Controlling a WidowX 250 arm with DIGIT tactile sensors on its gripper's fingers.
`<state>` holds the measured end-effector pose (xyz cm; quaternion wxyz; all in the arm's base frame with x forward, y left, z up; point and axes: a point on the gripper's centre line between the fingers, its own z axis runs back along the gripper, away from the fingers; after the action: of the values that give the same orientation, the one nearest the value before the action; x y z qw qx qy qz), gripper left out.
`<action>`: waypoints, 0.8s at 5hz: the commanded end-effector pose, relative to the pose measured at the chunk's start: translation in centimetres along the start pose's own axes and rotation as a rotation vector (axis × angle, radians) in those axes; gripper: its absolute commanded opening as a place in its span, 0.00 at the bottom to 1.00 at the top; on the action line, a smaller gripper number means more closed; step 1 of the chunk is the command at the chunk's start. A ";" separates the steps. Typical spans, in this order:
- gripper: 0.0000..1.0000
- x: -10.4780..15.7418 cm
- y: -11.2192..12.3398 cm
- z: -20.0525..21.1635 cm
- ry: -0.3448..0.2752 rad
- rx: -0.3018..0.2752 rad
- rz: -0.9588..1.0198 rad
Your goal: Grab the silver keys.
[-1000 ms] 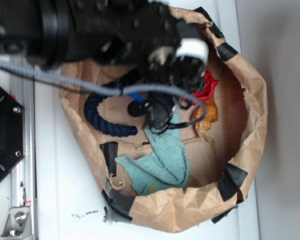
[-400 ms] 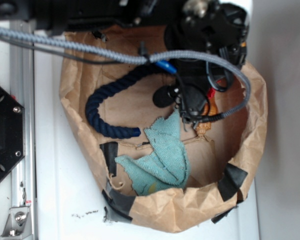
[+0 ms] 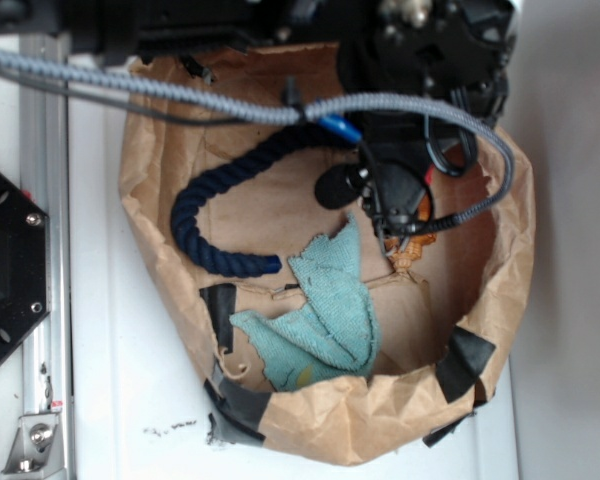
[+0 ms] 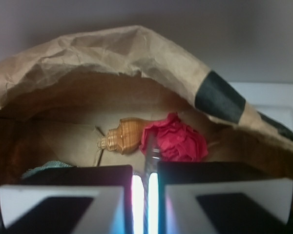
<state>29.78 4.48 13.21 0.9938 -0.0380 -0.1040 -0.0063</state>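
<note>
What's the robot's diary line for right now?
tool: nearly shut | held: thin grey metal, likely silver keys | place: inside paper bag | ahead: red wad, woven bottle

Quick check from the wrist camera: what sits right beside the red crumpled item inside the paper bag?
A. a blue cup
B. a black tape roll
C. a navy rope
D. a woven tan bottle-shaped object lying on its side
D: in the wrist view the woven tan bottle-shaped object lies on its side directly left of the red crumpled item, against the paper bag wall.
</note>
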 end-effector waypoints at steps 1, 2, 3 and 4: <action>0.00 0.0 -0.8 1.5 0.042 0.007 0.002; 0.00 -0.4 -0.9 1.4 0.037 0.012 -0.008; 0.00 -0.8 -1.2 1.3 0.028 0.032 -0.040; 0.00 -1.0 -1.3 1.0 0.041 0.036 -0.051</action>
<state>28.50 3.83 11.84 0.9981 -0.0223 -0.0517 -0.0261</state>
